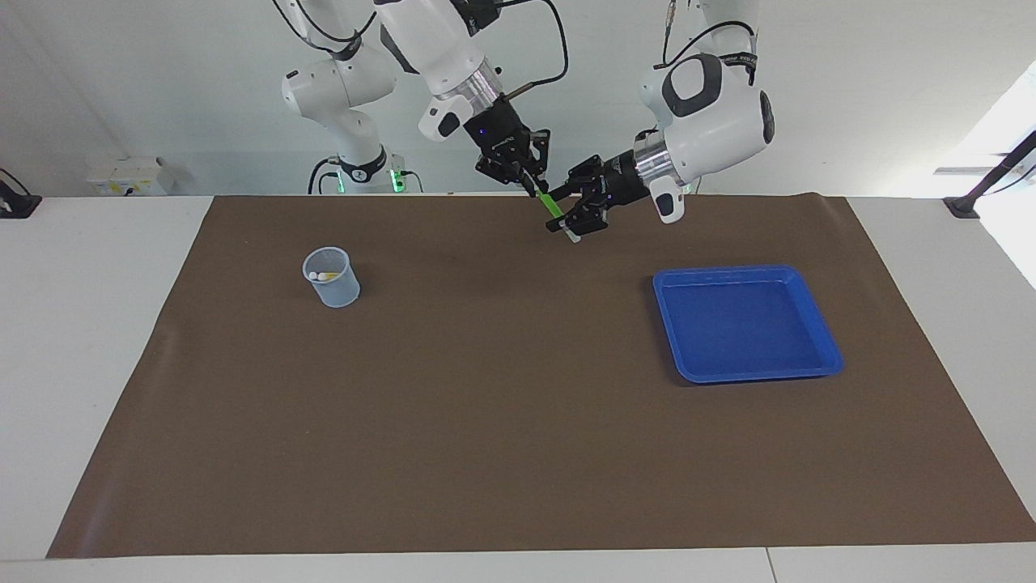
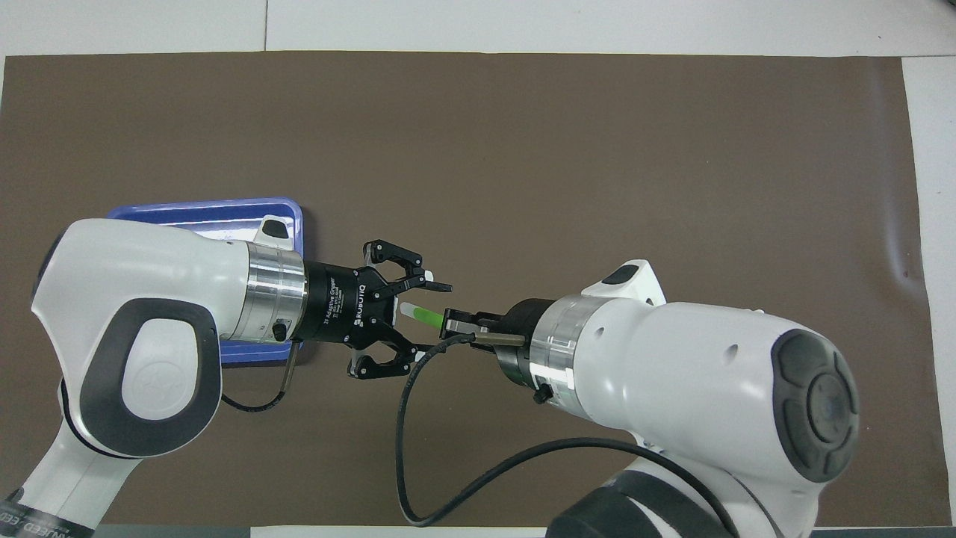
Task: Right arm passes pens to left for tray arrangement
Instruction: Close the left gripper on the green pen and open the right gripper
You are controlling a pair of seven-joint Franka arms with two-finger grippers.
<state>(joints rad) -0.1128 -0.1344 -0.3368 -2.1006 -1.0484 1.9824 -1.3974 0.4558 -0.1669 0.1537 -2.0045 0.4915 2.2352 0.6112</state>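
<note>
My right gripper [image 1: 534, 188] [image 2: 448, 323] is shut on the bright green pen [image 1: 553, 206] [image 2: 427, 317] and holds it in the air over the mat's edge by the robots. The pen's pale tip points at my left gripper [image 1: 576, 227] [image 2: 431, 318], which is open, with the tip between its fingers [image 2: 409, 263]. The blue tray [image 1: 720, 273] [image 2: 209, 209] lies on the mat toward the left arm's end, with nothing in it. The yellow and purple pens do not show by colour.
A small clear plastic cup [image 1: 331, 277] stands on the brown mat [image 1: 502, 389] toward the right arm's end, with pale pen tips showing inside it. In the overhead view the right arm hides the cup. A black cable [image 2: 403, 441] hangs from the right gripper.
</note>
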